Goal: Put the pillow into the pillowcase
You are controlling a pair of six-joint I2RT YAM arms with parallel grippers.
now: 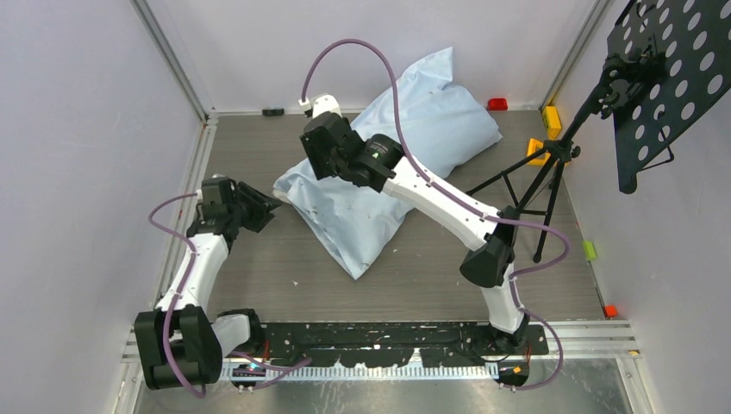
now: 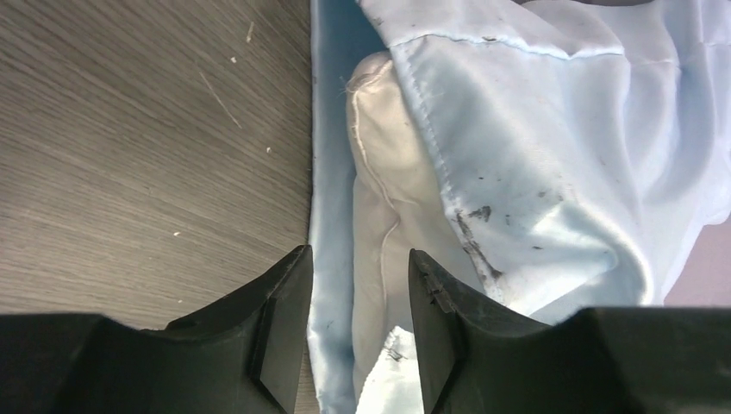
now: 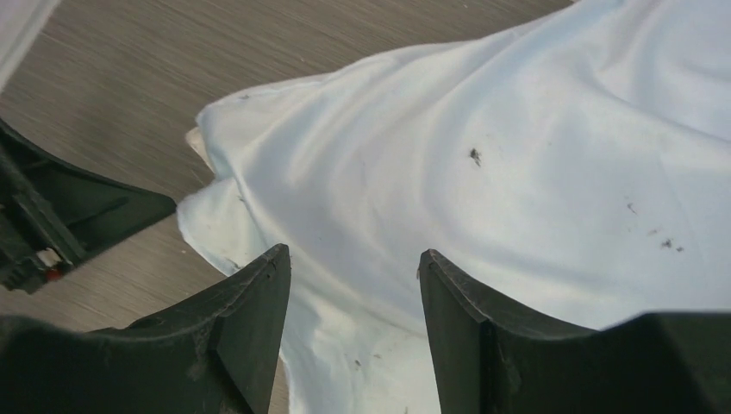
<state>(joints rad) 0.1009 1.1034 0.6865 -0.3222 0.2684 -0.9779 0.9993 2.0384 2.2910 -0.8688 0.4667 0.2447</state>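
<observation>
The light blue pillowcase [image 1: 405,147] lies slantwise on the table, bulging. The white pillow is inside it and mostly hidden in the top view. In the left wrist view a pillow corner [image 2: 379,172] shows in the pillowcase's [image 2: 534,129] open mouth. My left gripper [image 1: 269,205] is open at that left corner. Its jaws [image 2: 358,254] stand apart on either side of the lower hem and the pillow corner. My right gripper [image 1: 312,164] is open high above the pillowcase's upper left part, its jaws [image 3: 353,250] apart over the blue cloth [image 3: 483,155].
A black tripod [image 1: 552,164] with a perforated black panel [image 1: 672,78] stands at the right. Small red [image 1: 497,104], yellow [image 1: 551,116], green [image 1: 590,250] and orange [image 1: 610,310] blocks lie along the back and right edges. Walls close in left and back.
</observation>
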